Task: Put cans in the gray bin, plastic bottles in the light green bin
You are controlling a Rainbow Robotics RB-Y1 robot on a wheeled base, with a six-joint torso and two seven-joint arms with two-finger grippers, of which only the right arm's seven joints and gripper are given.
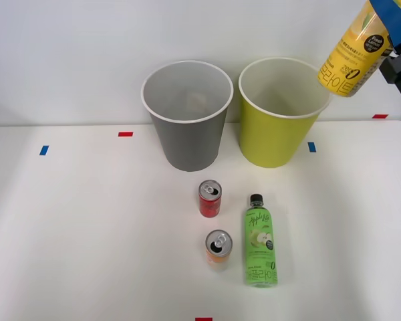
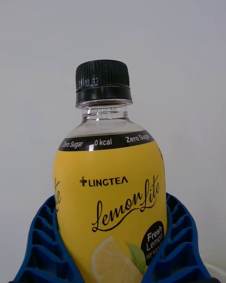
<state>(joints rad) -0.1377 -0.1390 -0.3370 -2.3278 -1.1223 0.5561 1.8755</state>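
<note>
We've got the white worktop (image 1: 87, 234) with the two bins standing side by side at the back, touching or nearly so: the gray bin (image 1: 187, 134) on the left, the green bin (image 1: 277, 134) on the right. Both are upright and open-mouthed. The gray one seems to have a pale something at the bottom, too dim to call; the green one looks empty from what we can see of its inside.

Next down in size, the apple bottle (image 1: 260, 247) lies flat in front of the green bin, cap pointing toward the bins. Just left of it stand the red can (image 1: 210, 198) and the orange can (image 1: 218, 249), both upright, none binned yet.

The bit that matters: our right hand (image 1: 387, 30) sits up at the top right, pinching the lemon bottle (image 1: 351, 60) around its body, blue fingers (image 2: 40, 245) pressed against either side of the label. The bottle hangs tilted in the air, base down toward the green bin's right rim, just above and outside it. So the bin mouth lies down and to the left of the bottle, and we reckon a short shift that way lines it up for a drop.
</note>
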